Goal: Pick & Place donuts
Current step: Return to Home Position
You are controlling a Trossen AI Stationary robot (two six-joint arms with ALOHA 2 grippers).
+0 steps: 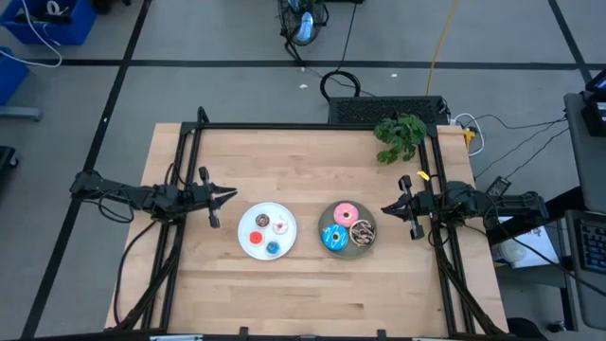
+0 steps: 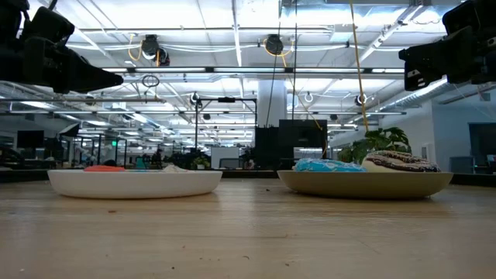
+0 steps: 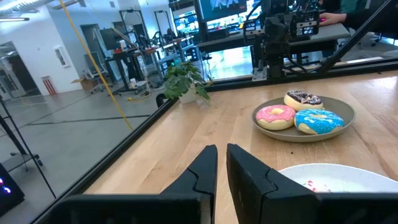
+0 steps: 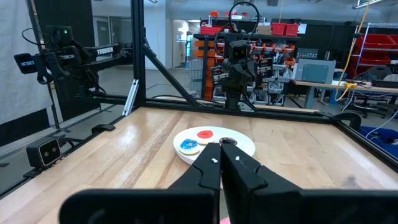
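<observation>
The grey plate [image 1: 322,220] carries the three larger donuts: pink icing [image 1: 347,213], blue [image 1: 333,238] and brown sprinkled [image 1: 363,232]. In the left wrist view they show as pink [image 3: 275,116], blue [image 3: 318,121] and brown sprinkled [image 3: 303,99]. The white plate [image 1: 248,248] holds the tiny donuts: red [image 1: 259,222], whitish-pink [image 1: 280,225] and light blue [image 1: 273,248]; a dark brown one [image 4: 227,140] shows in the right wrist view. My left gripper [image 1: 232,196] hovers slightly open just left of the white plate. My right gripper [image 1: 384,209] hovers shut just right of the grey plate. Both are above table height.
A small green plant [image 1: 400,135] stands near the table's far right corner. A black frame rail [image 1: 312,126] runs along the far edge and the sides. Bare wood lies on the near side of both plates [image 2: 248,232] and between the plates and the far rail.
</observation>
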